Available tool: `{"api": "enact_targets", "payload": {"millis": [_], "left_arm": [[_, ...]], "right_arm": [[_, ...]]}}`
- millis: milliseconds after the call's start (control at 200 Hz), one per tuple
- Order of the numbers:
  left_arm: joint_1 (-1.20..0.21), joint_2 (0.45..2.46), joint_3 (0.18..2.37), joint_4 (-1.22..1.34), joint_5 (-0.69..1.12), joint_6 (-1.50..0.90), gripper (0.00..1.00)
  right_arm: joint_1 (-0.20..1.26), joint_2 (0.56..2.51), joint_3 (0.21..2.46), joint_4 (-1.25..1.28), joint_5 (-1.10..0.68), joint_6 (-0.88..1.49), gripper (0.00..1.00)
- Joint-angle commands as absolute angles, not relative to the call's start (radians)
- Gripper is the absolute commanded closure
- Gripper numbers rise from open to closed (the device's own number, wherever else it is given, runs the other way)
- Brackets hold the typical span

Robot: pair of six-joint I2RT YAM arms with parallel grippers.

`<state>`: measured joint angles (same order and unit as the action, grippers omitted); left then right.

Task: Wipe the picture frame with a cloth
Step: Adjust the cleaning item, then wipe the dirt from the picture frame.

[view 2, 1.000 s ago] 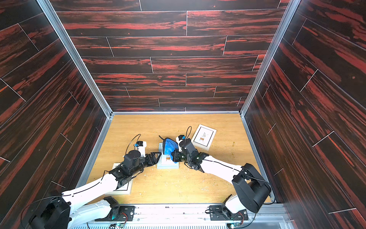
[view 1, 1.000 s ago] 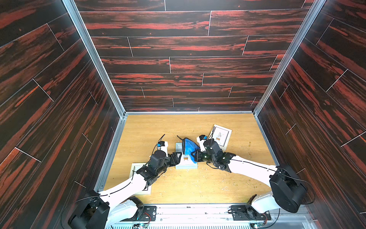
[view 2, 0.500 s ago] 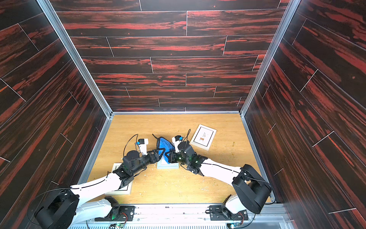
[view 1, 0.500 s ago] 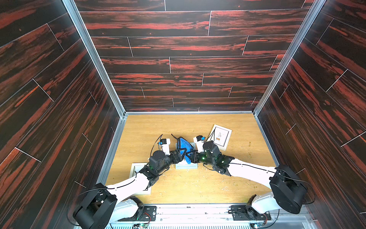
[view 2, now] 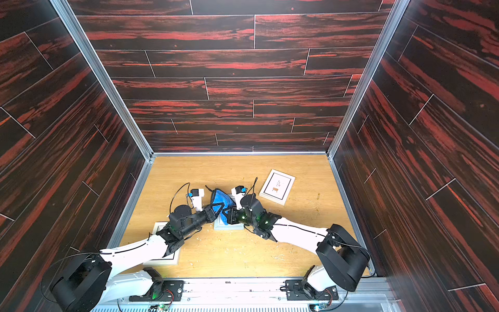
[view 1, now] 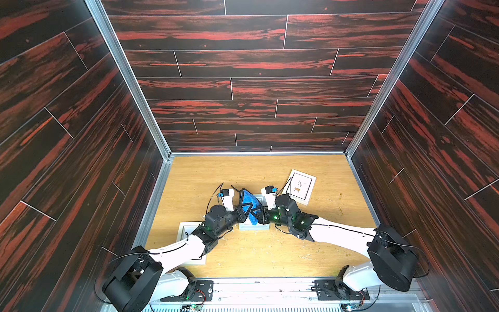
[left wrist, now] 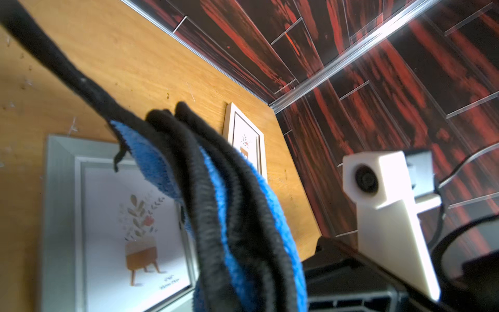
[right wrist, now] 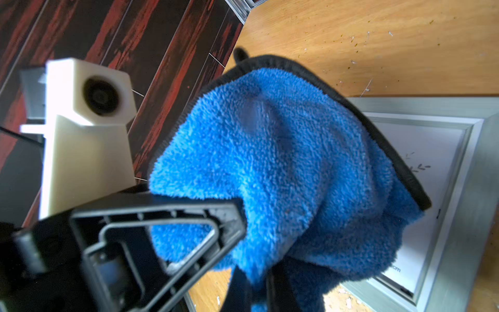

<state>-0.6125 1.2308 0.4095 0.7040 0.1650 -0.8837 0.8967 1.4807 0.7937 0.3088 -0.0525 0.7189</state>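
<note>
The bright blue cloth [view 1: 248,200] [view 2: 221,199] with black edging hangs bunched above the silver picture frame [view 1: 253,227] [view 2: 228,227], which lies flat at mid table. My left gripper [view 1: 248,209] [view 2: 218,209] comes in from the left and is shut on the cloth. Its black fingers [right wrist: 189,216] press into the fluff. My right gripper [view 1: 260,214] [view 2: 229,214] [right wrist: 259,283] meets it from the right, with cloth [right wrist: 270,151] pinched between its fingers. In the left wrist view the cloth [left wrist: 243,216] hides my jaws and hangs over the picture frame [left wrist: 58,216] [right wrist: 459,216].
A white-framed print [view 1: 301,186] [view 2: 278,186] [left wrist: 247,137] lies tilted at the back right. Another white frame [view 1: 186,229] [view 2: 159,229] lies at the front left, under my left arm. Dark wood-pattern walls close in three sides.
My left gripper has moved right to the hanging cloth and has gone from open to shut on it. The right gripper with the cloth has shifted slightly left.
</note>
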Motion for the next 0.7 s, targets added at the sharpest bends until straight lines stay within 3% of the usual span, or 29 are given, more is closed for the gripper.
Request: {"api": "enact_targets", "payload": {"millis": [0, 235, 436, 576, 696], "left_arm": [[-0.596, 1.189, 0.423, 0.620, 0.067, -0.864, 0.94], [-0.525, 0.943, 0.478, 0.178, -0.103, -0.722, 1.00], [-0.428, 0.882, 0.584, -0.125, -0.176, -0.635, 1.00], [-0.407, 0.964, 0.650, -0.213, -0.189, -0.606, 1.00], [-0.403, 1.081, 0.697, -0.222, -0.135, -0.591, 1.00]], "right_arm": [[0.900, 1.447, 0.805, 0.256, 0.000, 0.687, 0.72], [0.891, 1.398, 0.819, 0.109, 0.127, 0.625, 0.48], [0.870, 1.449, 0.843, -0.041, 0.257, 0.624, 0.45], [0.870, 1.524, 0.866, -0.131, 0.367, 0.656, 0.44], [0.869, 1.600, 0.880, -0.124, 0.351, 0.660, 0.44]]}}
